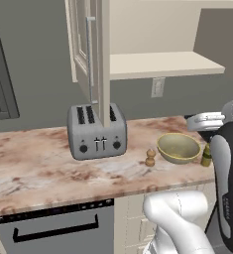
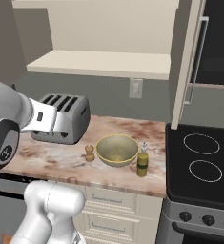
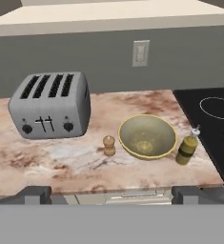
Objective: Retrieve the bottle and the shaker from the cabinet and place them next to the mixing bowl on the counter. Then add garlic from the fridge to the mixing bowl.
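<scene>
Bottle and shaker are down beside the bowl; the garlic is still ours to fetch.

On the worktop [image 3: 70, 162] we see the mixing bowl [image 3: 147, 136] set back from the front edge, with the shaker [image 3: 109, 145] just beside it on the toaster [image 3: 50, 106] side and the bottle [image 3: 186, 148] just beside it on the stovetop [image 3: 213, 124] side, both upright and apart from the bowl. The cabinet [image 1: 90, 49] hangs open above, its shelf bare. Our pincer [image 3: 111, 193] is drawn back above the front edge, jaws wide and holding nothing. We judge the fridge trip comes next. The risks we see: the open cabinet door could catch the arm as we turn away, and on our return a low approach could tip the slim bottle or miss the bowl with the small bulb.
</scene>
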Robot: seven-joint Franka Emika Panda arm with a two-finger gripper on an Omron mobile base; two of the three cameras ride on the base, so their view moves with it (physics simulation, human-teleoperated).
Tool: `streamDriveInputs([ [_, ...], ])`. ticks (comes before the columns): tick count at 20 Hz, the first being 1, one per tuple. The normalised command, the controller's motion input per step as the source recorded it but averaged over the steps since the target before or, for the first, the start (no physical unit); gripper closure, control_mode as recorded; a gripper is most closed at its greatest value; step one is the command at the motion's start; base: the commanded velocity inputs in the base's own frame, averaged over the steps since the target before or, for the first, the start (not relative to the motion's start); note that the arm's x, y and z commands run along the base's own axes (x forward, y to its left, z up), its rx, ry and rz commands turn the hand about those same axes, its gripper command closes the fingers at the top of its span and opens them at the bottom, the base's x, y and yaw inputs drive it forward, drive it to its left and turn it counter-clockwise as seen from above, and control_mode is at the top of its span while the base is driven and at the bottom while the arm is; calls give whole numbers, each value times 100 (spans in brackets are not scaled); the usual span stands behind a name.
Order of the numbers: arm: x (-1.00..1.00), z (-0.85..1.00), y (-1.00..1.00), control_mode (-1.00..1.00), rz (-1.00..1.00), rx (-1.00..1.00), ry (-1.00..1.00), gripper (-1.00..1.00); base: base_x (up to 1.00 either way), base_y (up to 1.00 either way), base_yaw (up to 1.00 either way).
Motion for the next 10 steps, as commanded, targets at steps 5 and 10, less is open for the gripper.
streamDriveInputs([
  [5, 0, 0, 0, 100, 0, 0, 0, -100, -78, 7, 0],
  [10, 0, 0, 0, 100, 0, 0, 0, -100, -93, 7, 0],
])
